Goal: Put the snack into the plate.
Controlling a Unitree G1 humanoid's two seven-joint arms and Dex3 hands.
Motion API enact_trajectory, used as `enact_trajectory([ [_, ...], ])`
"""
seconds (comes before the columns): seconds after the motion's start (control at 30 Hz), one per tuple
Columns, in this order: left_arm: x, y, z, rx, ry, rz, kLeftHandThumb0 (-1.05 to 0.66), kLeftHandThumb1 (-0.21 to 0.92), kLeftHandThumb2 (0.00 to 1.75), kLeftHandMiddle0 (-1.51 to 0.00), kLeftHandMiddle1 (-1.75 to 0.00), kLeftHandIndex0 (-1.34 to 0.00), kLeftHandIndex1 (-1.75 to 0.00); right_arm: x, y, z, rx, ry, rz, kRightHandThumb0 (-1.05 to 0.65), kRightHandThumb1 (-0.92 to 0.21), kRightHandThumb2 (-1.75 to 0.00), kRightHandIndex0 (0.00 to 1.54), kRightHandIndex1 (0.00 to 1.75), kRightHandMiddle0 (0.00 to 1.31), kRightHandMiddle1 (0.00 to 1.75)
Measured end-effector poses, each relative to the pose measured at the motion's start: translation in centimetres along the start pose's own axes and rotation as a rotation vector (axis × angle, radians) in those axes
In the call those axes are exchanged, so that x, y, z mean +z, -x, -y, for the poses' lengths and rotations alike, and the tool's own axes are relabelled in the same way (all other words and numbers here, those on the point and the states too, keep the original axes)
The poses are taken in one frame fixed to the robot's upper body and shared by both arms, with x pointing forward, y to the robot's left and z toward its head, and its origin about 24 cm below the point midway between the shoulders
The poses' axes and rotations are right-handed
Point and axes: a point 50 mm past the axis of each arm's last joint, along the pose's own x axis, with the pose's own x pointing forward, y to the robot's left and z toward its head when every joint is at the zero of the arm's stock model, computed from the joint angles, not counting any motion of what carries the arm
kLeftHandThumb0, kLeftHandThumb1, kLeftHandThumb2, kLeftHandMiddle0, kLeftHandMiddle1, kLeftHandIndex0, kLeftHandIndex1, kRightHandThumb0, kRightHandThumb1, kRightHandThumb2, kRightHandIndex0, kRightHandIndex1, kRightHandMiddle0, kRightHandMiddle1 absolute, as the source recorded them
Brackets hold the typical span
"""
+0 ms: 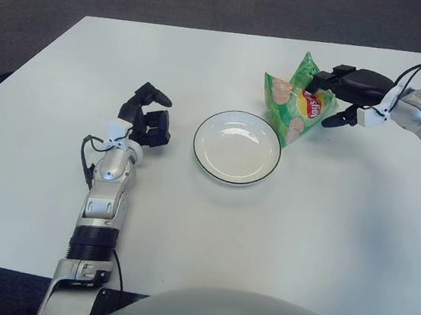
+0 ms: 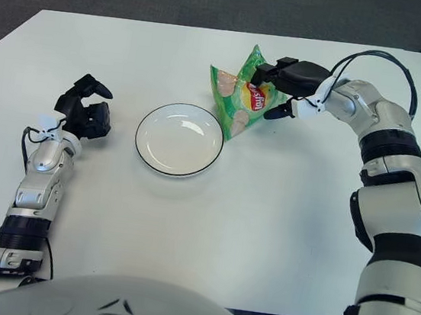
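The right hand (image 2: 281,85) reaches in from the right edge of the table and has its dark fingers (image 2: 271,71) at the far right side of the bag (image 2: 240,93), with one finger showing below the bag's right edge and the others over its top; the fingers look open at the upper part of the packet, not gripping it. The bag stands tilted, its lower corner just beside the plate's far right rim and possibly touching it, though the views do not settle that. It is not in the plate (image 2: 150,150), which is bare and sits at mid-table, left of the bag. So the grasp does not seem made, and by my reading the carry and the release are still to come: the bag has to go a little left and nearer, over the rim, then be let go. The left hand (image 1: 149,116) shows well left of the plate, fingers curled and holding nothing, taking no part. On the bag, a green packet, there is a round red and yellow emblem that looks like the Lay's mark; the lettering inside it is too small to read, and the pale shapes printed beside it look like crisps.
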Motion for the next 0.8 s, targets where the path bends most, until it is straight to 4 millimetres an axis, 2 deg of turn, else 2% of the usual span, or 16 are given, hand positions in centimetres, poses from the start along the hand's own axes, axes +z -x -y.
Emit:
enact_trajectory([
  [0.43,0.0,-0.1,0.2,-0.003,-0.001,-0.005,-0.45,0.42,1.19,-1.27,-1.75,-0.53,-1.75,-0.6,0.4,2.8,-0.074,0.038,-0.03,-0.82,-0.83,-0.52,0.15,0.71,0.0,1.01],
  [0.6,0.0,-0.1,0.2,0.001,-0.002,-0.007,-0.45,0.41,1.19,-1.27,-1.75,-0.53,-1.75,-0.8,0.3,3.8,-0.106,0.05,-0.047,-0.84,-0.81,-0.5,0.09,0.73,0.0,0.97],
  [0.8,-0.1,-0.1,0.3,0.0,-0.002,-0.012,-0.45,0.41,1.19,-1.27,-1.75,-0.53,-1.75,-1.0,0.3,4.5,-0.145,0.048,-0.068,-0.82,-0.8,-0.49,0.02,0.65,0.0,0.9],
])
